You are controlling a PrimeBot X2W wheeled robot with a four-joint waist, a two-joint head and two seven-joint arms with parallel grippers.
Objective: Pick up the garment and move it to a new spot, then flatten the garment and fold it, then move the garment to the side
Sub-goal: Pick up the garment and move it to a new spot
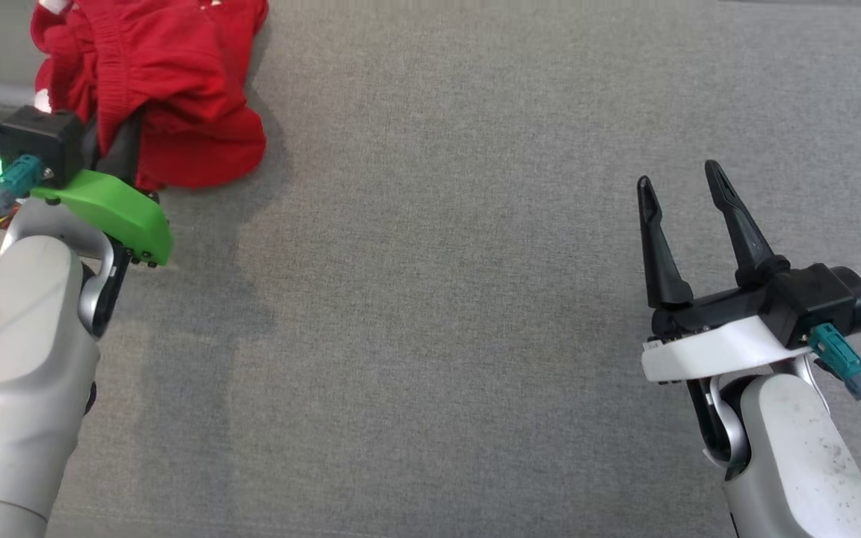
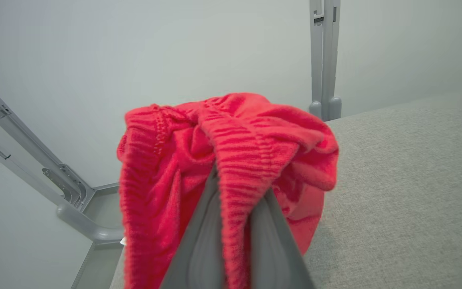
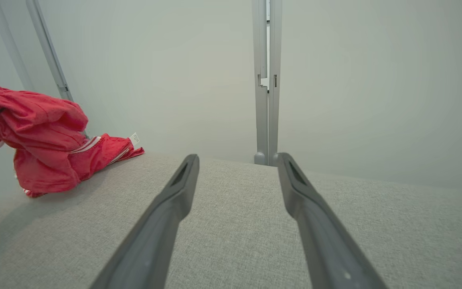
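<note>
While one red garment (image 1: pixel 176 97) lay bunched at the far left corner of the grey table (image 1: pixel 438 299), I had my left claw (image 1: pixel 128 142) clamped on it. Through my left wrist camera, a ribbed fold of the garment (image 2: pixel 231 140) was pinched tight between that claw's (image 2: pixel 239 188) two fingers (image 2: pixel 203 249), and the cloth mounded up over their tips. From my right wrist, the garment (image 3: pixel 42 136) showed its upper part humped high at the left, while a striped end with one small white label (image 3: pixel 134 138) trailed on the table (image 3: pixel 235 224).

I counted two claws, each with two long dark fingers. My left forearm came up from the lower left, its green wrist cover (image 1: pixel 113 213) just beside the near edge of the cloth. My right claw (image 1: pixel 679 175) hovered well apart from the garment, over bare table at the right, fingers spread wide and pointing away from me with nothing between them. Its white wrist cover (image 1: pixel 714 351) sat below the fingers. In its own camera the claw (image 3: pixel 238 158) framed grey cloth surface, with the foot of a grey post and the pale wall beyond it.

Beyond the table (image 2: pixel 407 180) stood a pale wall (image 2: pixel 175 48), one upright grey metal post (image 2: pixel 324 60) at the back edge, and slanted grey rails (image 2: pixel 22 148) at the left corner. Another view showed a post (image 3: pixel 266 80) straight ahead of my right claw. Nothing lay on the open table between my two claws.
</note>
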